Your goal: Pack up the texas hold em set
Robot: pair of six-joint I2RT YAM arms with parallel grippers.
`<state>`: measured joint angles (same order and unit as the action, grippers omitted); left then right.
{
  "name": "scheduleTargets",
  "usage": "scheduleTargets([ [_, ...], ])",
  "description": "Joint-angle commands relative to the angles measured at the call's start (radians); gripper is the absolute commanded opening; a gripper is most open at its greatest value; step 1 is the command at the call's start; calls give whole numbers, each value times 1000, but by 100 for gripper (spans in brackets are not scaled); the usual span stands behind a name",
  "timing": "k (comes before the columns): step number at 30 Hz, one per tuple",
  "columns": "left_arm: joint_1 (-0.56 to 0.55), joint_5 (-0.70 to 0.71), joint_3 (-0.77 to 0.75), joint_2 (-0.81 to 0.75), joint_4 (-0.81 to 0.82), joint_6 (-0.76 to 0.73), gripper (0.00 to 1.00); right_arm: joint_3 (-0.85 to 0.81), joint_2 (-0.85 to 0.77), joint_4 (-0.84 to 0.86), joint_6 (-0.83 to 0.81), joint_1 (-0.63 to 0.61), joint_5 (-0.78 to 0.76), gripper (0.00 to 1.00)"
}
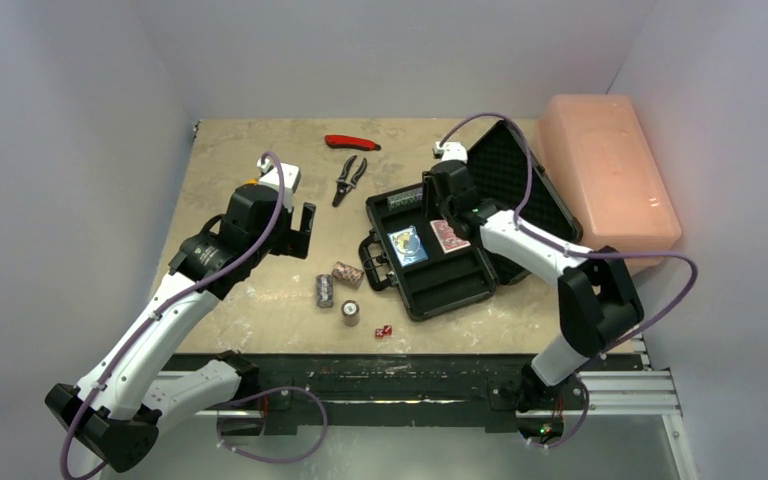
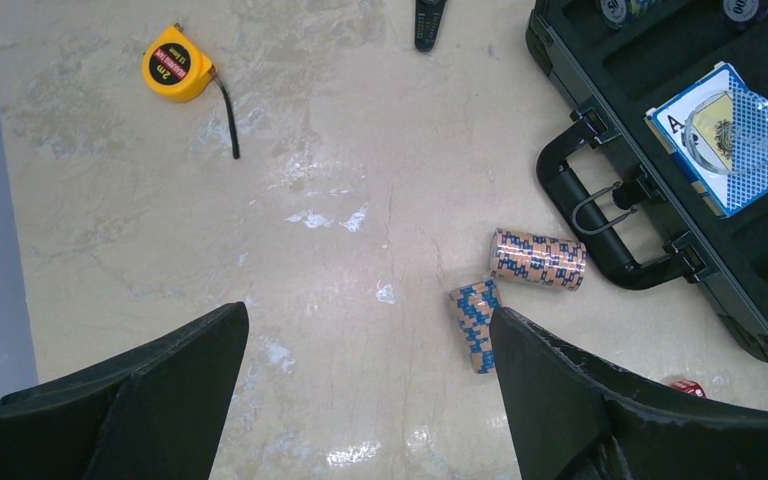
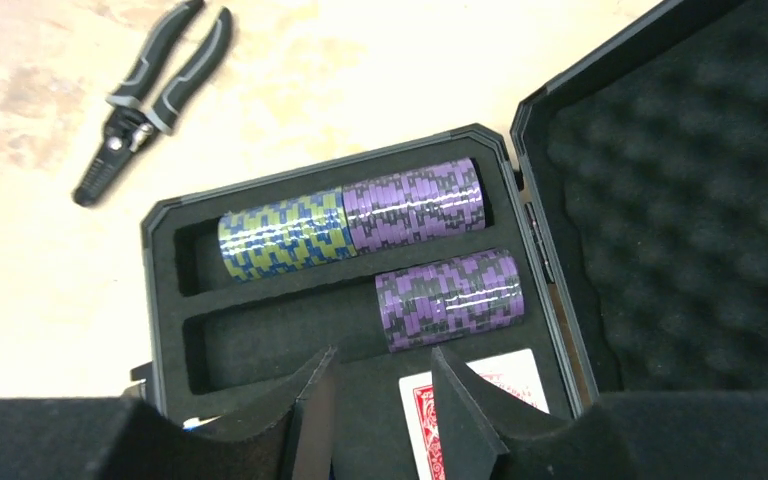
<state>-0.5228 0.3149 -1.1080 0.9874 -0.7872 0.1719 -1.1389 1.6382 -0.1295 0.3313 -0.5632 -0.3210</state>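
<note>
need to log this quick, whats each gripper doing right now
left gripper: open wide, holding nothing
right gripper: partly open, nothing between its fingers, over the case

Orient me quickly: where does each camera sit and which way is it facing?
Top external: above and behind the bases, looking down on table, both arms, open briefcase.
Left wrist: facing down at loose chip stacks; left gripper frames the bottom.
Right wrist: over the briefcase, facing packed chip stacks; right gripper at bottom.
Shared: pliers, in top and right wrist.
</note>
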Motion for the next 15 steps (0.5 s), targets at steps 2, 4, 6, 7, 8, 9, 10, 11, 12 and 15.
scheduleTargets([
  [2, 8, -11, -18, -5, 17, -13, 91, 77, -114, 78, 4, 4, 68, 48],
  [4, 8, -11, -18, -3, 16, -14, 91, 109, -151, 94, 5, 4, 74, 52],
  [6, 8, -12, -19, 0, 17, -14, 91, 134, -185, 104, 2, 5, 79, 56],
  [7, 7, -13, -19, 1, 16, -14, 91, 147, -201, 109, 0, 4, 82, 58],
  [8, 8, -13, -19, 3, 14, -13, 91, 160, -221, 113, -2, 4, 82, 60],
  [9, 7, -13, -19, 4, 16, -14, 91, 174, -242, 115, -3, 4, 83, 62],
  [10, 7, -12, -19, 4, 15, -14, 91, 188, -262, 118, -5, 4, 82, 64],
  [11, 7, -11, -19, 6, 15, -13, 91, 205, -285, 123, -6, 4, 78, 66],
  [12, 8, -11, -19, 8, 15, -14, 91, 222, -315, 125, -6, 4, 71, 67],
  [15, 7, -11, -21, 12, 15, -13, 90, 267, -376, 126, 0, 4, 43, 70],
])
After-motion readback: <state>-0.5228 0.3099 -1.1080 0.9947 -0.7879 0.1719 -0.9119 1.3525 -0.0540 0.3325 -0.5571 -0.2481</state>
